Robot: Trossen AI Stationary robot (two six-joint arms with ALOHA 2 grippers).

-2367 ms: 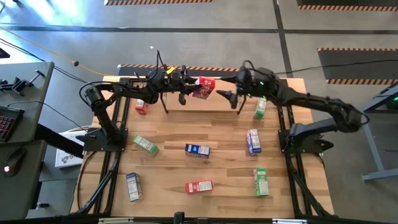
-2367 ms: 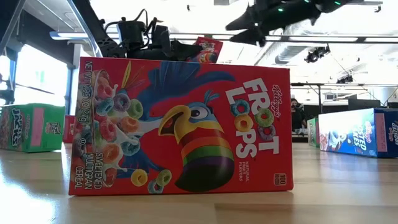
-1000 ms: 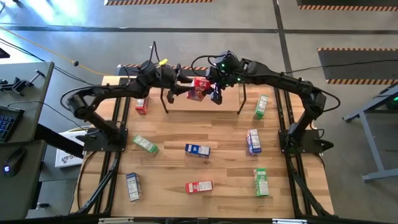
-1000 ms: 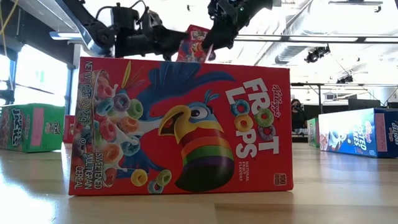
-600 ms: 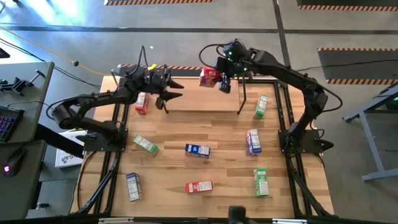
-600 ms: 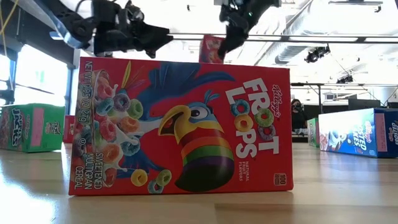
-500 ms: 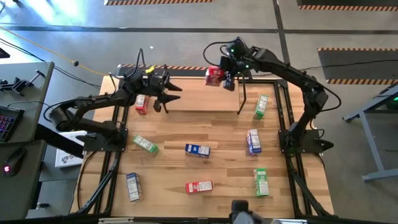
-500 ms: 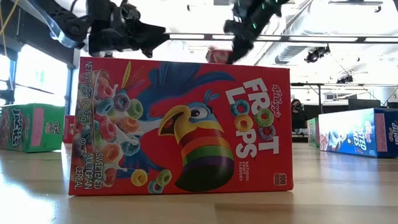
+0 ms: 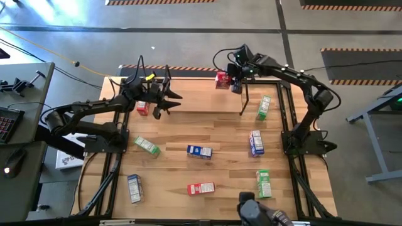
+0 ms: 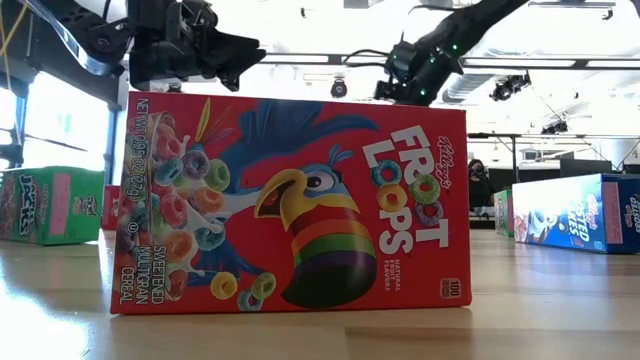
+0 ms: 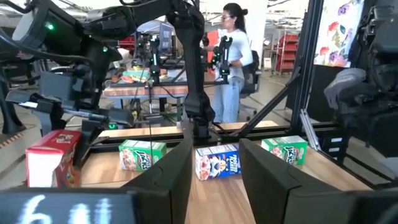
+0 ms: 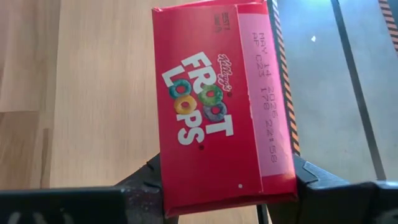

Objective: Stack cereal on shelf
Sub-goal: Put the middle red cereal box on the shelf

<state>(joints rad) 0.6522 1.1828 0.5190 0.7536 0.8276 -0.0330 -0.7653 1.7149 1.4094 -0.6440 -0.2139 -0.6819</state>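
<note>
1 red Froot Loops box point(image 12: 221, 106) sits pinched between the right fingers point(image 12: 140, 186); the left fingers point(image 11: 168, 168) stand spread, empty.

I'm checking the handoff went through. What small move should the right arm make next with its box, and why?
Probably lower it onto the shelf. The right gripper holds the red cereal box above the shelf's far right end, while the left gripper, open and empty, is apart from it.

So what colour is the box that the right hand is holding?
Red, with a pink side panel; the box shows best in the right wrist view.
</note>
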